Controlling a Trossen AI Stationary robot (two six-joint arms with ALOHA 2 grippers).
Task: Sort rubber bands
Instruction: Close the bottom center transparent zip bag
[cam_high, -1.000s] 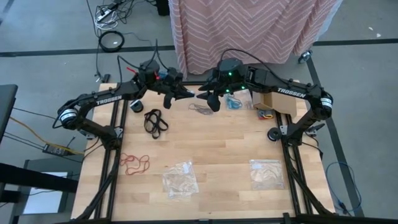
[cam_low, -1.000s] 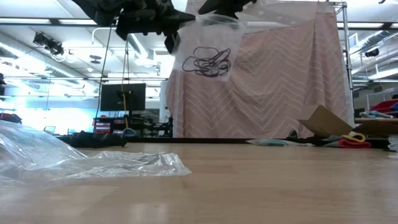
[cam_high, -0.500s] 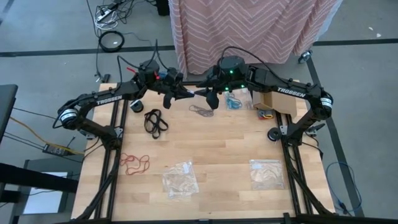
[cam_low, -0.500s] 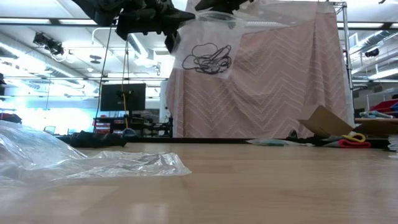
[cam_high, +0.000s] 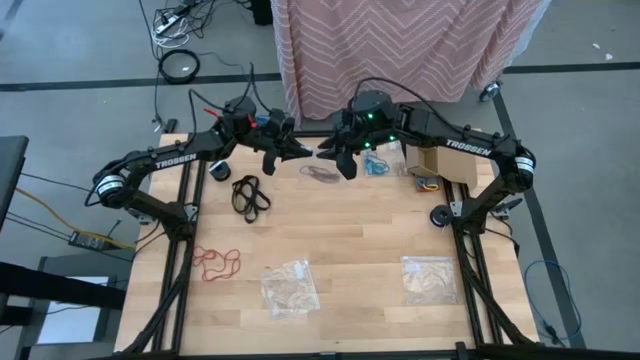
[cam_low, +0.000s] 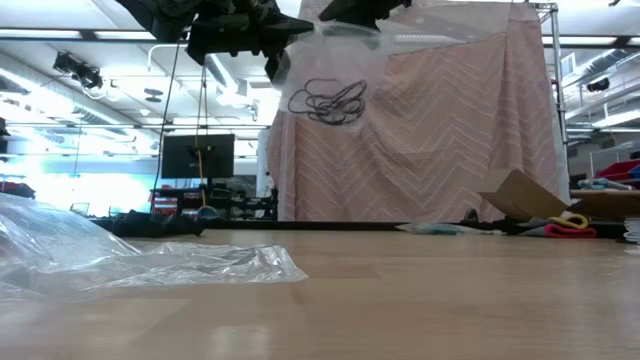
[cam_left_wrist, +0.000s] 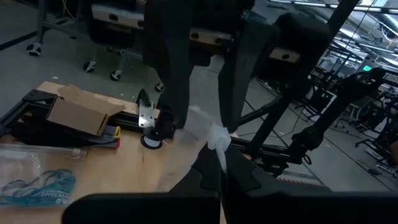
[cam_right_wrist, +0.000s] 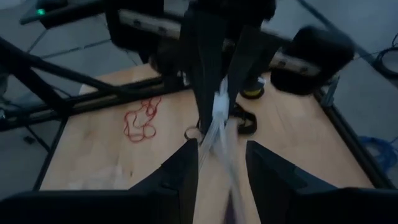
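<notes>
- Dark rubber bands (cam_low: 328, 100) sit in a tangle inside a clear plastic bag (cam_low: 345, 70), which hangs in the air at top centre of the low view. In the high view the same bag shows at upper centre, between the two grippers, above the table's far edge.
- Left gripper (cam_high: 297, 150): fingers fully closed, pinching the bag's top edge. In the left wrist view the film is bunched right at its fingertips (cam_left_wrist: 219, 163).
- Right gripper (cam_high: 340, 160): just right of the left one, at the bag's other side. In the right wrist view its fingers (cam_right_wrist: 186, 163) stand part-way apart with the film running between them. Can't tell whether they actually grip it.
- Black bands (cam_high: 250, 195): loose on the table (cam_high: 350, 240), upper left of the wood, below the left gripper.
- Red bands (cam_high: 216, 262): lower left of the table, well apart from the black ones.
- Teal-blue bands (cam_high: 377, 165): upper centre-right, just under the right arm.
- Two more clear bags lie flat near the bottom edge, one at centre (cam_high: 290, 285) and one at right (cam_high: 428, 279).
- Cardboard box (cam_high: 437, 163) at upper right of the table, with small red and yellow items just beside it.
- Pink chevron cloth (cam_high: 400, 50) hangs behind the table, top centre.
</notes>
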